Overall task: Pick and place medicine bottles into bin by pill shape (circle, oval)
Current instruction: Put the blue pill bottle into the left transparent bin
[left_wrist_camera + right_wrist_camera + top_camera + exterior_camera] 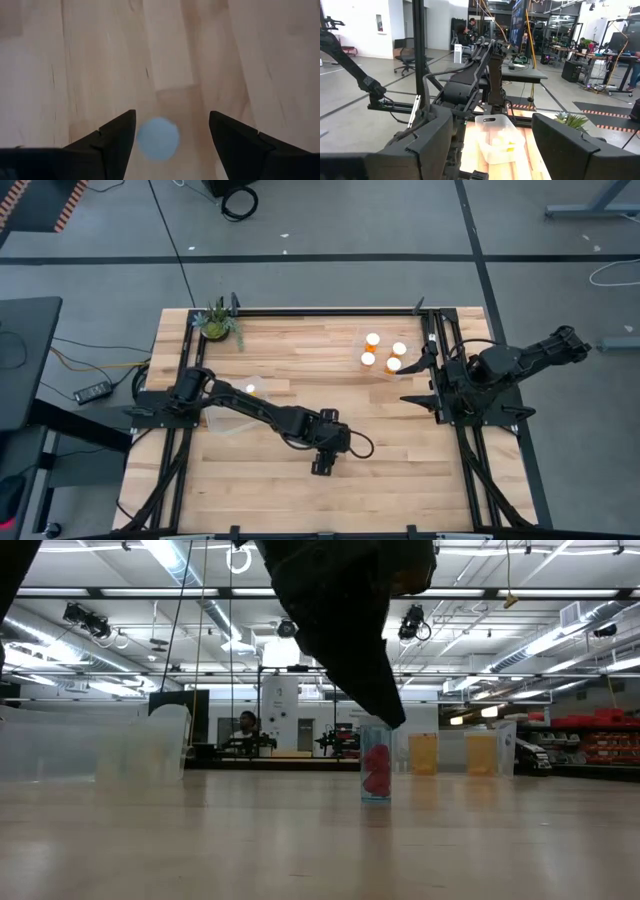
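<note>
A small clear medicine bottle [376, 772] with red pills inside stands upright on its base on the wooden table. In the left wrist view its pale round cap [158, 139] shows from above. My left gripper [172, 114] hangs over it, slanting down, open, with one finger on either side of the cap and a gap to each. In the high view the left gripper [320, 467] sits near the table's middle front and hides the bottle. My right gripper [420, 380] waits open at the table's right edge, held level.
A clear bin [385, 352] at the far right holds several orange bottles with white caps. Another clear bin [235, 408] stands at the left under the left arm, with something pale yellow inside. A small potted plant [217, 323] is at the far left corner.
</note>
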Robot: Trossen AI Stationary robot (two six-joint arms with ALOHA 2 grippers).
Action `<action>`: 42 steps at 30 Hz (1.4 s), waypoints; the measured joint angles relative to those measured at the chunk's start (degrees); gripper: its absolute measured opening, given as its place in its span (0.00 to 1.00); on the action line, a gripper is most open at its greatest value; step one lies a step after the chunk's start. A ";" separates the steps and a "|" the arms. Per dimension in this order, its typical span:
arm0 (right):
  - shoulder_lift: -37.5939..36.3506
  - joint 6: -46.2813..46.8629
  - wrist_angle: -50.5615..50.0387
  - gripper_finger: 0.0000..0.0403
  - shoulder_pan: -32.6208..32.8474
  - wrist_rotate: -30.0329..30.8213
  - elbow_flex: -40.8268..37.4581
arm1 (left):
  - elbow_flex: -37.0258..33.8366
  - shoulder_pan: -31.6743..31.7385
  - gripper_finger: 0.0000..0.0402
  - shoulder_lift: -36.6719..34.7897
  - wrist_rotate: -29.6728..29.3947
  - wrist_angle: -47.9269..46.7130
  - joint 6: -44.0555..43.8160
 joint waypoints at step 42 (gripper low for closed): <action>0.00 0.00 -0.31 0.70 -0.02 0.00 0.00 | 0.12 -0.49 0.35 -1.15 -0.02 -6.11 -1.93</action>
